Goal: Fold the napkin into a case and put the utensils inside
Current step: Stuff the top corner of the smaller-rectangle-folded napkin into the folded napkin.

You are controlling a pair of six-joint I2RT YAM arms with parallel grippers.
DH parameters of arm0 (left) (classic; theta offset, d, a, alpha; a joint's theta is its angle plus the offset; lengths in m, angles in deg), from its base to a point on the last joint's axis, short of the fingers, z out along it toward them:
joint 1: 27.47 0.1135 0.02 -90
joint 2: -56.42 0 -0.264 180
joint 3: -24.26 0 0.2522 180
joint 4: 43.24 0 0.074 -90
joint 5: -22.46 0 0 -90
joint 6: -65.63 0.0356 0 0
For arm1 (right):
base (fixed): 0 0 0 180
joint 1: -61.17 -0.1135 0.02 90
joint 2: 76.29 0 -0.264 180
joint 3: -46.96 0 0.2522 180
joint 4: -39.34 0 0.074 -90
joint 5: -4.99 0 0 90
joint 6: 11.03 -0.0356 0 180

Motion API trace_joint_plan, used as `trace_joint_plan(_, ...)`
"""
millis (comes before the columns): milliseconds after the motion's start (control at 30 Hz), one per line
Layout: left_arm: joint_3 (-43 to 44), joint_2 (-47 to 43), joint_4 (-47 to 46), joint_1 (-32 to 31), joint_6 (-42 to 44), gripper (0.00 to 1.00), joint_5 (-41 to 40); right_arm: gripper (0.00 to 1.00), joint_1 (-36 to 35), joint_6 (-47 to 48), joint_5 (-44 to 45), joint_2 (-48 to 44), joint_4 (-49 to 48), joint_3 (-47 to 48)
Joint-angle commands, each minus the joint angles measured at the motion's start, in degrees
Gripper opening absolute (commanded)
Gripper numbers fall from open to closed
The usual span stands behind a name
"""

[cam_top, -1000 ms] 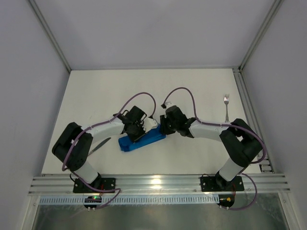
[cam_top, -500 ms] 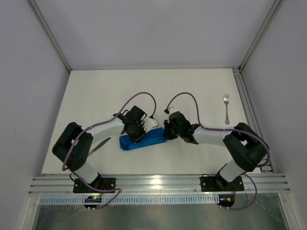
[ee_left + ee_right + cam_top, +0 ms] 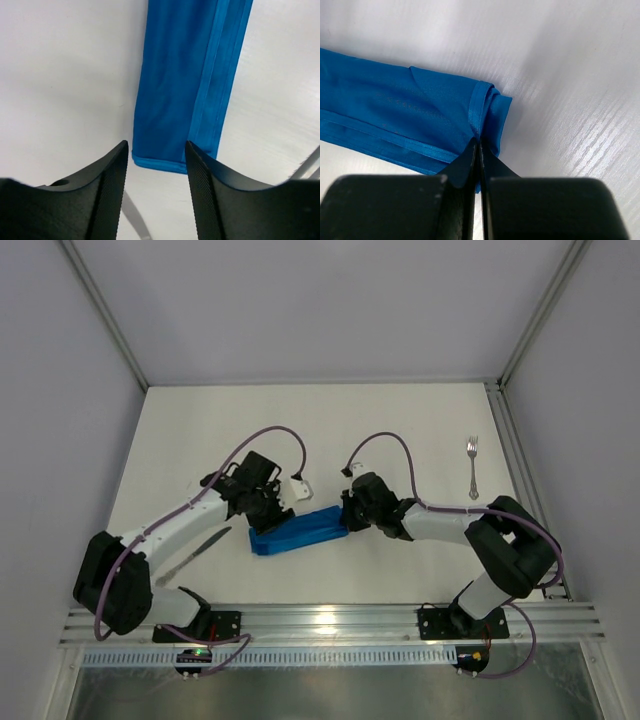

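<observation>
White-and-black jointed left arm (image 3: 190,522) and matching right arm (image 3: 440,523) are rising from black base plates (image 3: 205,625).
Purple cables (image 3: 385,436) are looping above both wrists, bulky black joint housings are capping white tubular links, and the left gripper (image 3: 156,152) is showing matte black fingers (image 3: 112,190) with finely ribbed inner faces.

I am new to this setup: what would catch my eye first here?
The bright blue folded napkin lies centred on the white table. The right pincer is shut on its right end, while the left pincer stands open at the other end. A silver fork lies alone at the far right.
</observation>
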Motion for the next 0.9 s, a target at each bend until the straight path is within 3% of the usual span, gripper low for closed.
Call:
trace_joint_plan(0,-4.52,-0.93,-2.32,-0.08,6.37,0.54,-5.52,0.04,-0.12,0.77,1.17,0.0,-2.76,-0.24)
trace_joint_plan(167,-7.87,-1.29,-7.88,-0.43,11.91,0.63,-3.95,0.04,-0.04,0.51,0.38,0.53,-3.29,-0.15)
trace_joint_plan(400,-10.77,2.05,-6.65,-1.48,19.38,0.67,-5.26,0.04,-0.12,0.59,0.37,0.53,-3.21,0.11)
trace_joint_plan(800,-11.21,7.41,-8.58,-4.38,18.69,0.67,-4.12,0.04,-0.03,1.12,0.2,0.62,-2.94,0.02)
trace_joint_plan(867,-11.3,8.03,-8.67,-4.99,18.16,0.62,-4.03,0.04,0.05,1.12,0.2,0.62,-2.94,-0.15)
